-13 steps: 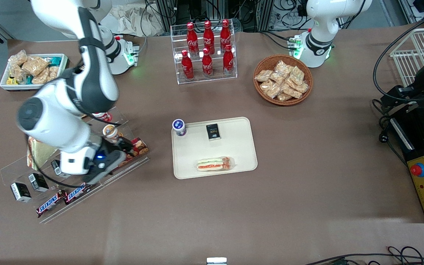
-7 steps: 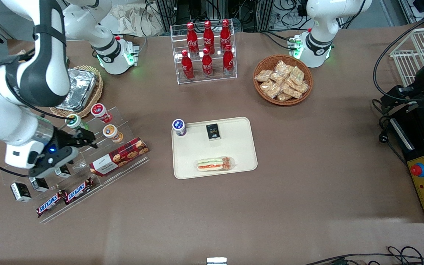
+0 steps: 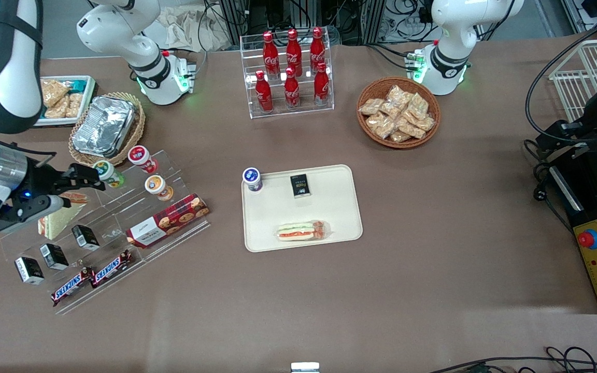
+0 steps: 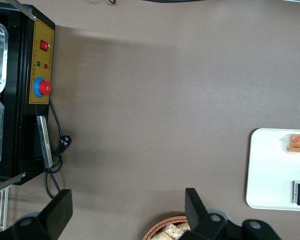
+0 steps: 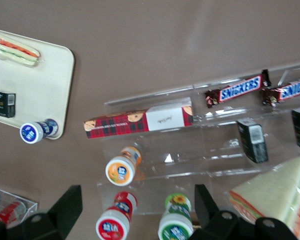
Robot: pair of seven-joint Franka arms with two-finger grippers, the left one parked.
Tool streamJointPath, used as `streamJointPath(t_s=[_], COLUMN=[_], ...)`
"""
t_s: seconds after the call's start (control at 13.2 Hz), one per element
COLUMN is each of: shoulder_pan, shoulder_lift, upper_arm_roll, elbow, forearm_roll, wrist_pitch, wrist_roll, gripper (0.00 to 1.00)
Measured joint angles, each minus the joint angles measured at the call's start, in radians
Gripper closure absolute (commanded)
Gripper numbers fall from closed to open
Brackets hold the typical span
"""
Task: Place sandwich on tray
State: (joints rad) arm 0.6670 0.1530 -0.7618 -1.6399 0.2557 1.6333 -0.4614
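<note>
Tool (image 3: 91, 178) open above rack (image 3: 122, 228), sandwich (image 3: 302, 231) on tray (image 3: 329, 207)

1. Front view: high up and well back, looking steeply down at the whole table, facing the arm bases. The tray (image 3: 340, 207) sits mid-table, the acrylic shelf (image 3: 122, 217) toward the working arm's end.
2. Right wrist view: looks down from close range. The gripper (image 5: 137, 192) hovers over the acrylic shelf (image 5: 190, 150), fingers spread wide.
3. Left wrist view: looks straight down from higher, mostly on bare tabletop plus the control box (image 4: 40, 100).
4. Overlap: the tray (image 5: 45, 85) with the sandwich (image 3: 302, 231) shows in all three views. The shelf is shared by the front and right wrist views. The basket (image 3: 360, 103) and control box are shared by the front and left wrist views.
</note>
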Motion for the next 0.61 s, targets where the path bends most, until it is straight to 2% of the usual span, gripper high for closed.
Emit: streamJointPath(t_s=[0.15, 0.38, 0.46, 0.61], shoulder_pan=[-0.167, -0.480, -0.549, -0.590], shoulder_lift=[-0.055, -0.122, -0.140, -0.164], upper_arm_roll=[0.182, 0.511, 0.591, 0.661], elbow=[-0.001, -0.008, -0.016, -0.026], forearm_roll=[-0.053, -0.102, -0.130, -0.176], wrist_pitch=[-0.035, -0.079, -0.081, -0.081], wrist_roll=[0.070, 0.173, 0.213, 0.290], gripper=[0.00, 0.00, 0.00, 0.00])
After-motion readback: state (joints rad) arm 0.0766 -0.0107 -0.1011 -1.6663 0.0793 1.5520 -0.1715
